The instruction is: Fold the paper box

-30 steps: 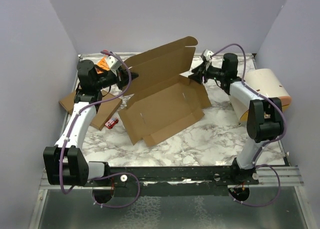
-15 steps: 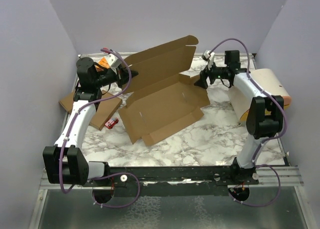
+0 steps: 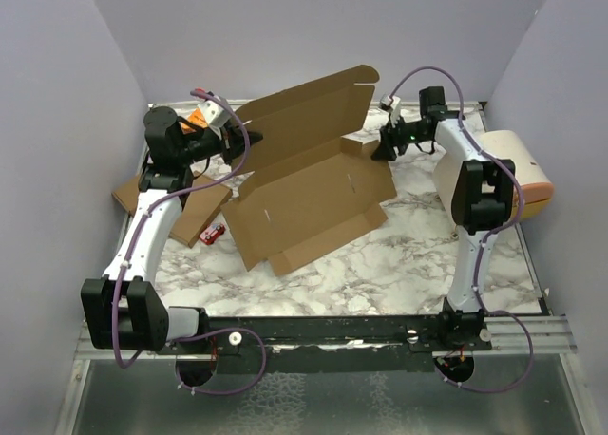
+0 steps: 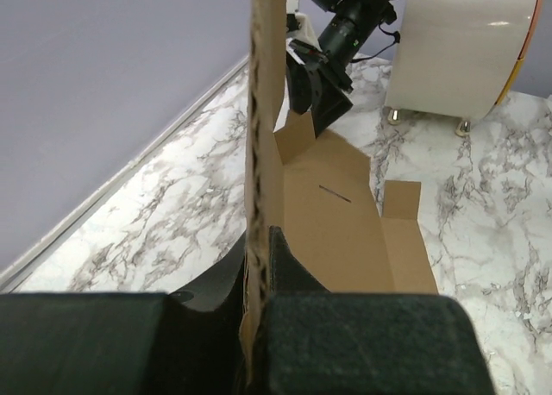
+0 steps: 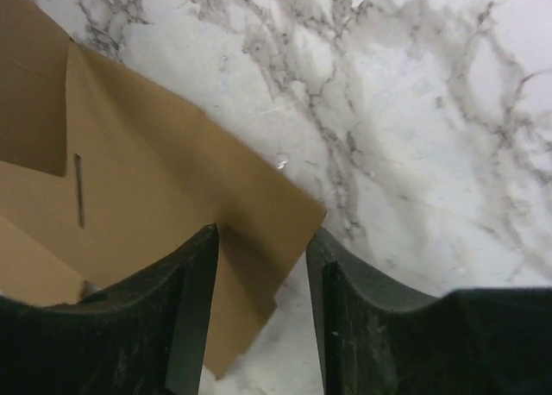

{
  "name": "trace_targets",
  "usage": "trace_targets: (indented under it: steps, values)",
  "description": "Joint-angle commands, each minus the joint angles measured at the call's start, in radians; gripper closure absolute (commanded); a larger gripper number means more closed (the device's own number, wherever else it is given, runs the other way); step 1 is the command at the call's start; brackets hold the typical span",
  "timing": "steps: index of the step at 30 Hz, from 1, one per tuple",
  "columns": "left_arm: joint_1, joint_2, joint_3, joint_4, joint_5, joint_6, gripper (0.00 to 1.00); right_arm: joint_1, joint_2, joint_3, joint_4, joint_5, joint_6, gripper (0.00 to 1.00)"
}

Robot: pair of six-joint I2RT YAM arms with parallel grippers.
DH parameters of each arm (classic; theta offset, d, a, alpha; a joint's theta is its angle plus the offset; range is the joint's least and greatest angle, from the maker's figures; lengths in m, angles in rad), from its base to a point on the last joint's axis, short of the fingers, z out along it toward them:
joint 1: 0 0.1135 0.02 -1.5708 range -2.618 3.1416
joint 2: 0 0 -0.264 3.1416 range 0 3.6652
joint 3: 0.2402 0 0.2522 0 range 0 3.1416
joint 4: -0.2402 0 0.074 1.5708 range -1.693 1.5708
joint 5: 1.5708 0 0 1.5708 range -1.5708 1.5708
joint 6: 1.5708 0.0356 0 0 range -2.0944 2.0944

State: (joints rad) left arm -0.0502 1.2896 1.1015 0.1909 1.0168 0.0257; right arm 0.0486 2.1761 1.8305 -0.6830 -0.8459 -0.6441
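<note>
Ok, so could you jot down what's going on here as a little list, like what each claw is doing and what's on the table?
Paper box: half open, back panel raised, base flat on the marble table
Left claw: shut on the raised panel's edge
Right claw: open, over a side flap's corner, not gripping
Also there: cream appliance, small red item

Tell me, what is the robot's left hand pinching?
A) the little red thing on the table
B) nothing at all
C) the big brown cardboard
C: the left gripper is shut on the raised panel of the paper box. In the left wrist view the panel's edge runs straight up from between its fingers.
</note>
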Motion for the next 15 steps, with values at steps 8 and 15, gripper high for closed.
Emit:
trace_targets:
  steps: [8, 15]
  values:
    - [0.007, 0.008, 0.130, 0.008, -0.014, 0.019, 1.00, 0.004, -0.014, 0.150, -0.144, -0.220, -0.030, 0.99]
    - [0.018, 0.044, 0.310, -0.045, -0.008, 0.051, 1.00, 0.004, -0.170, 0.010, 0.352, -0.257, 0.258, 0.99]
